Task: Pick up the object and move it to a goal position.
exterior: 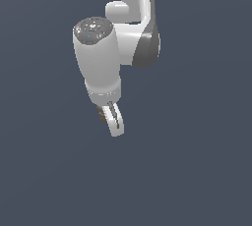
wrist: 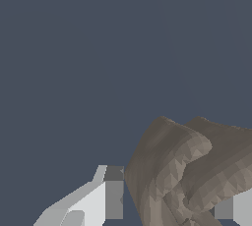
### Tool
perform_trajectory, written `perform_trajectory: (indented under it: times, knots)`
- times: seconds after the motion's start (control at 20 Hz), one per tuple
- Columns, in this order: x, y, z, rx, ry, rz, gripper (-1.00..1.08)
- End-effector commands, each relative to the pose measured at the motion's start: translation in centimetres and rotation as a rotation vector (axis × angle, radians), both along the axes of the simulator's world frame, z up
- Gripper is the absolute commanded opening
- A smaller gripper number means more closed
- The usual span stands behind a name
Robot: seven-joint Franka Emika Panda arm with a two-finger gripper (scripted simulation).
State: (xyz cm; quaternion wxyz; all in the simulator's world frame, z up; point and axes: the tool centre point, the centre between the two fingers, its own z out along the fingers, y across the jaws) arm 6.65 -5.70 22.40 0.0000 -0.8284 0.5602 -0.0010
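My gripper hangs above the bare grey floor, its fingers closed on the brown forked object.

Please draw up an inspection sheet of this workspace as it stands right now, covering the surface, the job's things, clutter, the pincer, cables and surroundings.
Surface: plain dark blue-grey ground; no edges or markings seen.
Job's things: small dark brown forked object sits between the pincer fingers; in the exterior view only a sliver of it shows beside a finger.
Clutter: nothing seen.
Pincer: white pincer of the white robot arm points down, closed on the forked object; grey pads flank it in the wrist view. Whether it is off the ground cannot be told.
Cables: nothing seen.
Surroundings: uniform dark background; no goal marker seen.
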Motion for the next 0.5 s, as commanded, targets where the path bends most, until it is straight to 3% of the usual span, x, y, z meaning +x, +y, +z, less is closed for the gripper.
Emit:
perform_trajectory:
  times: [0.0, 0.45]
  knots:
    - [0.6, -0.9, 2.4, 0.0, 0.001, 0.0, -1.0]
    - [2.6, -3.1, 9.0, 0.0, 0.002, 0.001, -1.0]
